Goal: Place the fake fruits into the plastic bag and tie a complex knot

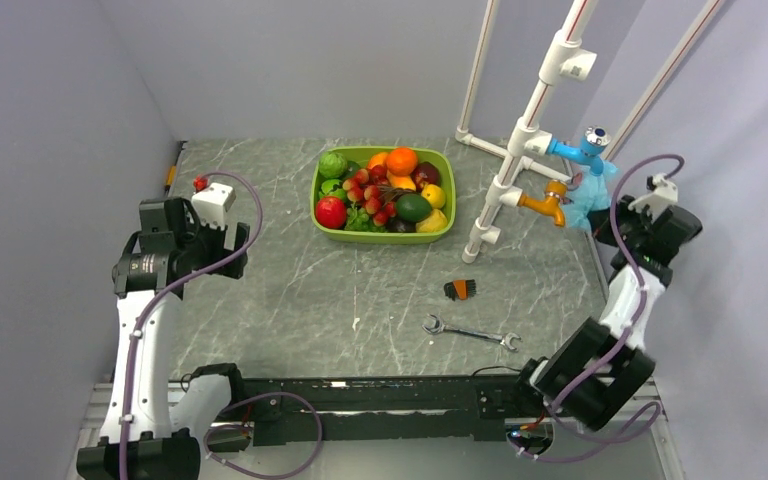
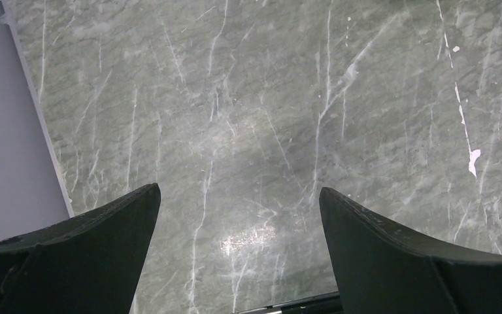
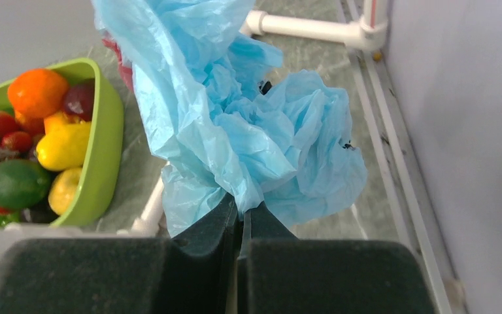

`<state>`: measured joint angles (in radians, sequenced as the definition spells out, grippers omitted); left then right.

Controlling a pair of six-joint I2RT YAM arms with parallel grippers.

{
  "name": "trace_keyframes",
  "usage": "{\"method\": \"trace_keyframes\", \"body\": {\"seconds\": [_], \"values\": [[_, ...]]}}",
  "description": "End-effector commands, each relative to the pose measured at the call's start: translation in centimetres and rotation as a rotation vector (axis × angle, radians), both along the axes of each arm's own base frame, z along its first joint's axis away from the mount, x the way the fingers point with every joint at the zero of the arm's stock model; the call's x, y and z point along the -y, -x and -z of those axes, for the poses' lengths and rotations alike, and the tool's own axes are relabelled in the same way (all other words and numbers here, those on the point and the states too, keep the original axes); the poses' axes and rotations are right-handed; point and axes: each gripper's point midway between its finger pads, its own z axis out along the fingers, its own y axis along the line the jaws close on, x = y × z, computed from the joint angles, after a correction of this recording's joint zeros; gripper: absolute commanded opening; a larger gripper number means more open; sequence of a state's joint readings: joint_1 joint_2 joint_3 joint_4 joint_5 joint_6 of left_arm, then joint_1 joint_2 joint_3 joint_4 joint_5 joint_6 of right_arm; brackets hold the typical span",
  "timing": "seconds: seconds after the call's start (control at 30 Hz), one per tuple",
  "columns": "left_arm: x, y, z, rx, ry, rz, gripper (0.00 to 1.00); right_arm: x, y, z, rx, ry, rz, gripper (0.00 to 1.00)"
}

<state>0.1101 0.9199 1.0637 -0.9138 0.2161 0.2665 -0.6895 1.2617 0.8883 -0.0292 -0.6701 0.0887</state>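
Grey marbled table [image 2: 248, 98] — right tool [image 3: 240, 212] pinches the crumpled, pale-blue plastic bag [image 3: 235, 124] — left tool [image 2: 238, 190] gapes wide.

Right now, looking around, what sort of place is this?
Probably a robotics lab test cell, not a kitchen: a left arm and a right arm mounted at a marble-look table boxed in by plain walls, with props: fake fruits in a green tray and a wrench.

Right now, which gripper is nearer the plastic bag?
Right. The right gripper has its fingers shut on the plastic bag at the far right. The left gripper hangs open over bare table at the far left, beyond the green tray.
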Motion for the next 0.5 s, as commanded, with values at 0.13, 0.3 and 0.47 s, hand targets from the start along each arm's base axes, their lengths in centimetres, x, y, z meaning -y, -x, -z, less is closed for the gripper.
{"method": "trace_keyframes", "body": {"seconds": [0.13,0.3,0.47], "values": [[0.9,1.8,0.0,0.019,0.017,0.037,0.99,-4.1,9.9,-0.8,-0.022,0.043,-0.086,0.00],[1.0,3.0,0.2,0.011,0.012,0.041,0.99,-7.1,12.8,-1.3,-0.042,0.092,-0.143,0.00],[1.3,3.6,-1.1,0.066,0.008,0.062,0.99,-7.9,14.5,-2.2,-0.051,0.197,-0.117,0.00]]}}
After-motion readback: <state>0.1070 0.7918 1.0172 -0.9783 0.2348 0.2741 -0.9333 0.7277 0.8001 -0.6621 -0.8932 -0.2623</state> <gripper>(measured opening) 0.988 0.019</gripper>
